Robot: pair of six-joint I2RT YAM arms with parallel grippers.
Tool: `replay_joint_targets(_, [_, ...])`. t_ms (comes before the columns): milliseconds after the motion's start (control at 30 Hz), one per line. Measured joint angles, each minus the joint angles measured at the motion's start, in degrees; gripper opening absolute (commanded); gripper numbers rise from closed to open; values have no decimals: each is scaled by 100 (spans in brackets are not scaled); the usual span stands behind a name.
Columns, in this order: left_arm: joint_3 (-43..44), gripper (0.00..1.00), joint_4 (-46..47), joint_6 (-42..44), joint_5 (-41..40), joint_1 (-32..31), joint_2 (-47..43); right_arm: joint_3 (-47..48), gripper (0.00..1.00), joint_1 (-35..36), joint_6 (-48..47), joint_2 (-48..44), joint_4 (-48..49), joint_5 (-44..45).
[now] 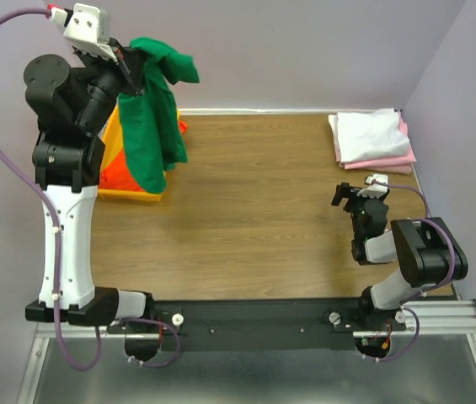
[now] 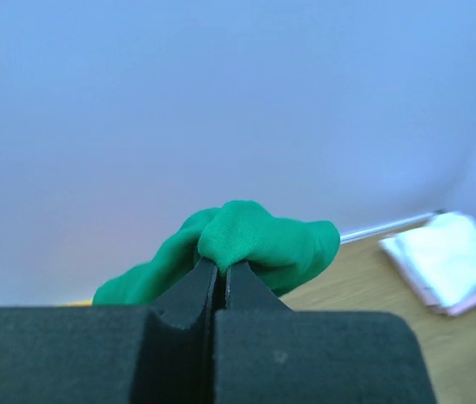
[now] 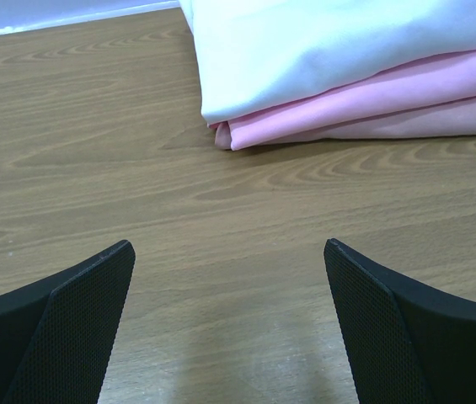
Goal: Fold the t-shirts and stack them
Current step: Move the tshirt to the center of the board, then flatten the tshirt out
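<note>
- Now L gripper (image 1: 132,61), clamped tight on green t-shirt (image 1: 155,126), dangles it at 10 o'clock over tray (image 1: 128,195).
- R gripper (image 3: 227,246) spread wide, empty, by folded stack (image 1: 372,135) at 2 o'clock.
- Risk: thin pinch, so cloth may slip.

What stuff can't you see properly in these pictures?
- Top view: the orange-red shirt and yellow tray are mostly hidden by the hanging green shirt.
- Top view: the pink shirt lies mostly under the white shirt.
- Left wrist view: the left gripper blocks most of the green shirt.
- Right wrist view: edges cut both folded shirts.
</note>
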Motion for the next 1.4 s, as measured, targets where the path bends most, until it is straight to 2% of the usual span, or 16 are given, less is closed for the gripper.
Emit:
replay_joint_targets(100, [535, 0, 120, -271, 522, -361, 7, 0, 100, 0, -2, 0, 2, 0])
replay_joint_targets(200, [629, 0, 358, -501, 866, -599, 0, 0, 100, 0, -2, 0, 2, 0])
replay_joint_targets(267, [520, 0, 503, -605, 994, -879, 28, 0, 100, 0, -2, 0, 2, 0])
replay_joint_targets(367, [20, 0, 737, -702, 1143, -1327, 76, 0, 100, 0, -2, 0, 2, 0])
replay_joint_targets(400, [-330, 3, 866, -723, 1189, -1469, 105, 0, 100, 0, -2, 0, 2, 0])
replay_joint_targets(433, [-656, 30, 931, -737, 1211, -1547, 133, 0, 100, 0, -2, 0, 2, 0])
replay_joint_targets(500, [-1386, 57, 1021, -782, 1228, -1652, 223, 0, 100, 0, -2, 0, 2, 0])
replay_joint_targets(567, [-2446, 61, 1217, -820, 1156, -1685, 297, 0, 100, 0, -2, 0, 2, 0])
replay_joint_targets(667, [-3748, 62, 1340, -793, 586, -1735, 409, 0, 100, 0, -7, -48, -50, 0])
replay_joint_targets(767, [-4695, 62, 1394, -811, -87, -1899, 422, 0, 100, 0, -7, -715, -555, 2])
replay_joint_targets(900, [-5737, 62, 1670, -999, -772, -2691, 275, 184, 100, 0, 219, -1818, -1215, 22])
replay_joint_targets(1133, [-6935, 62, 2417, -1808, -1475, -3915, -229, 774, 100, 0, 868, -2586, -2997, -400])
replay_joint_targets(1400, [-7809, 64, 2896, -2778, -1707, -4846, -39, 866, 100, 0, 1316, -3790, -4800, -673])
